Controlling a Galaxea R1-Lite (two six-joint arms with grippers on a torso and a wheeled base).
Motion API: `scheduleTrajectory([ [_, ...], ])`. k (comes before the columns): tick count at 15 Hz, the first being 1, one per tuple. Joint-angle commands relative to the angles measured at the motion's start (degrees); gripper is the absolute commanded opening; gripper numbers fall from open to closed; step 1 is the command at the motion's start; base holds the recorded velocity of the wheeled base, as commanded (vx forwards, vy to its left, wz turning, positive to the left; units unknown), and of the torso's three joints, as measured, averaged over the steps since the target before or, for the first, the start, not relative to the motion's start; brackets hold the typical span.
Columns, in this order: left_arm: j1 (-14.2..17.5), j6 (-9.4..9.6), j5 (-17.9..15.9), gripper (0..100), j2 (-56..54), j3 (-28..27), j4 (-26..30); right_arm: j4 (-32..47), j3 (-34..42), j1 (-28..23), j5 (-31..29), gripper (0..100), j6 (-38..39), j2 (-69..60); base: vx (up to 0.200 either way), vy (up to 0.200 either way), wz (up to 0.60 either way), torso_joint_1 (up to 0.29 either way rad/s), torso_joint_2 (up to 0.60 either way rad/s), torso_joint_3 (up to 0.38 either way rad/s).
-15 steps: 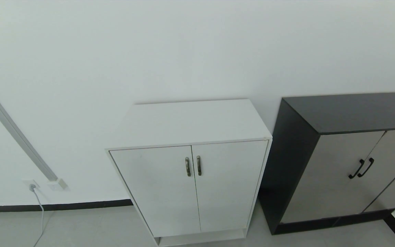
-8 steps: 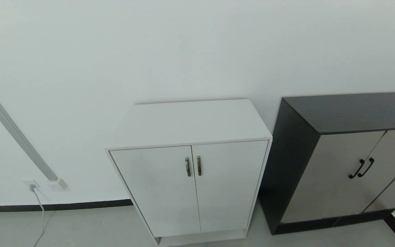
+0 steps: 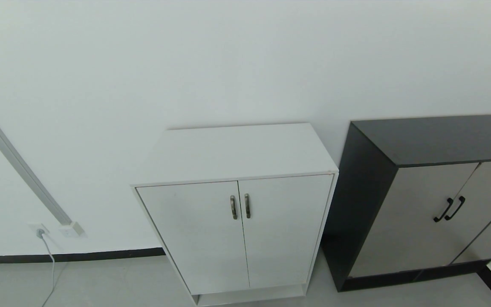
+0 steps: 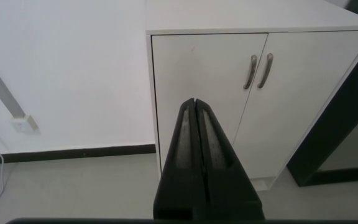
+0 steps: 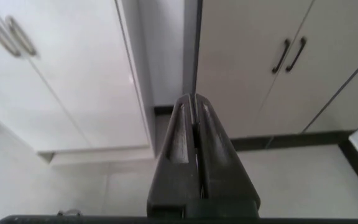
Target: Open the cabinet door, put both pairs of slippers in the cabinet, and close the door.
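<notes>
A white cabinet [image 3: 237,200] stands against the wall with both doors closed; two grey metal handles [image 3: 240,207] meet at its middle seam. In the left wrist view my left gripper [image 4: 195,106] is shut and empty, held well back from the left door [image 4: 207,93], with the handles [image 4: 258,71] off to one side. In the right wrist view my right gripper [image 5: 195,102] is shut and empty too, facing the gap between the white cabinet's right door [image 5: 73,68] and the dark cabinet [image 5: 272,62].
A dark cabinet [image 3: 424,196] with grey doors and black handles stands right of the white one. A wall socket with a grey cable [image 3: 41,233] and a slanted cable duct [image 3: 15,162] are at the left. Grey floor [image 3: 100,281] lies in front.
</notes>
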Motion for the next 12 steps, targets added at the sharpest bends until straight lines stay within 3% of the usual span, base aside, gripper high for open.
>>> scheduleTrajectory([
  [1,0.01,-0.04,0.02,0,0.00,0.00,0.00,0.01,0.00,-1.57,0.05,0,-0.02,-5.36,0.000,0.000,0.00,0.000,0.00,0.000],
  [12,0.01,-0.04,0.20,0,0.00,0.00,0.00,-0.07,0.00,-1.75,-0.04,0,1.74,-5.89,0.000,0.000,0.00,0.000,0.00,0.000],
])
